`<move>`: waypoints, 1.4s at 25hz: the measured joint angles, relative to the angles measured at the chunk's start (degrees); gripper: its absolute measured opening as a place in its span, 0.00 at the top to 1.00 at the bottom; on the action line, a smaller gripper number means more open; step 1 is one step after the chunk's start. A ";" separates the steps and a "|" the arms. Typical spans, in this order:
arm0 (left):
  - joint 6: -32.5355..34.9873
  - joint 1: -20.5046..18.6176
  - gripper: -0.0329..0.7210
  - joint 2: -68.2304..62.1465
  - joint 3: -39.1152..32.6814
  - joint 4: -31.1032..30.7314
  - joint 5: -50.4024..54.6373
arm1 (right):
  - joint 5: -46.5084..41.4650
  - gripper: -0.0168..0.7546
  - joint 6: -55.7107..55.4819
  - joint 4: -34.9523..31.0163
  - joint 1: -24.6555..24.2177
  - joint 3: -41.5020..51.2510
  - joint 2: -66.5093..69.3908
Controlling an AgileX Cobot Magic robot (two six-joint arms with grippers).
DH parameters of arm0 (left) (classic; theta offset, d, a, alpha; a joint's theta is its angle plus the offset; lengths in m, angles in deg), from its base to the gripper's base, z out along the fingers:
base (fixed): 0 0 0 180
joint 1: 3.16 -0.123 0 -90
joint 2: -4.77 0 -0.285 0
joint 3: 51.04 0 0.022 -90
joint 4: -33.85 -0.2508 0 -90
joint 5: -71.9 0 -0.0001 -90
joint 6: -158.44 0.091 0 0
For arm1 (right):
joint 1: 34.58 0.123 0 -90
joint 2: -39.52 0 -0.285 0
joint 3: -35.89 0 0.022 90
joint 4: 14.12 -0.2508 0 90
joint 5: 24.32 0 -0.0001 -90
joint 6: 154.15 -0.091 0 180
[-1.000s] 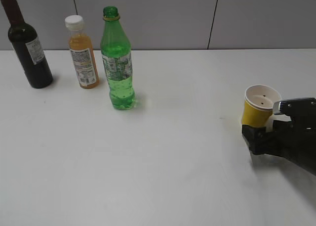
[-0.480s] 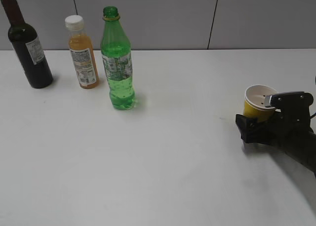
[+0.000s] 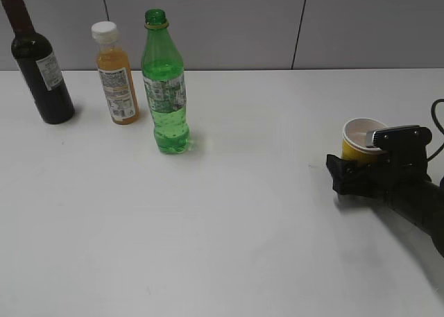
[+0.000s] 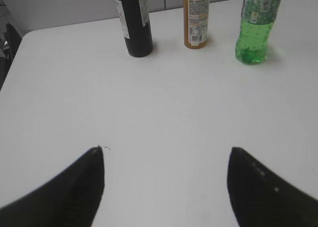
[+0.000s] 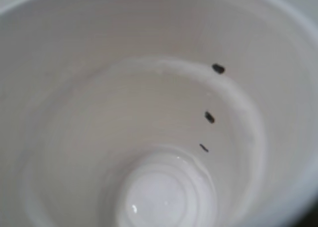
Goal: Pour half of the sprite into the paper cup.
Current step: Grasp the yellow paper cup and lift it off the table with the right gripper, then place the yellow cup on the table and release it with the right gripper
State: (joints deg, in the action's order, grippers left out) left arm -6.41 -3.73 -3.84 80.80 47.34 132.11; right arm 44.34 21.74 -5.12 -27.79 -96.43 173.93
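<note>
Green sprite (image 3: 165, 88), yellow paper cup (image 3: 354, 148) w/ white inside.

dark wine bottle (image 3: 40, 67) upright, orange juice bottle (image 3: 116, 78) beside it, white table (image 3: 229, 234)

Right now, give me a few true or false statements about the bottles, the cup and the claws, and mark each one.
1. The sprite has no cap. True.
2. The paper cup stands between the bottles. False: it stands far right, at the right claw.
3. The left claw holds the sprite. False: it is open, holding nothing.
4. The orange juice bottle stands between the wine bottle and the sprite. True.
5. The cup is full. False: it looks empty.
</note>
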 joint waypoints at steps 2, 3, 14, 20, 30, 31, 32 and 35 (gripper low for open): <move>0.00 0.00 0.18 0.00 0.00 0.00 0.00 | 0.15 0.24 0.00 0.06 0.00 0.00 0.10; 0.00 0.00 0.18 0.00 0.00 0.00 0.00 | 0.15 0.26 0.00 0.28 0.00 0.00 0.10; 0.00 0.00 0.18 0.00 0.00 0.00 0.00 | 1.43 0.39 0.00 2.14 0.00 0.06 0.36; 0.00 0.00 0.18 0.00 0.00 0.00 0.00 | 1.70 0.39 -0.05 2.48 0.00 1.80 -0.95; 0.00 0.00 0.18 0.00 0.00 0.00 0.00 | 0.78 0.40 0.95 13.80 0.00 3.50 -5.20; 0.00 0.00 0.18 0.00 0.00 0.00 0.00 | 0.78 0.40 1.42 16.87 0.00 3.50 -5.27; 0.00 0.00 0.18 0.00 0.00 0.00 0.00 | 0.78 0.40 1.87 20.04 0.00 3.50 -5.27; 0.00 0.00 0.18 0.00 0.00 0.00 0.00 | 0.78 0.40 2.26 29.71 0.00 2.92 -5.27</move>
State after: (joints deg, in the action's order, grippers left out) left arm -6.41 -3.73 -3.84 80.80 47.34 132.11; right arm 45.12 24.01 24.59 -27.79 -93.50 168.66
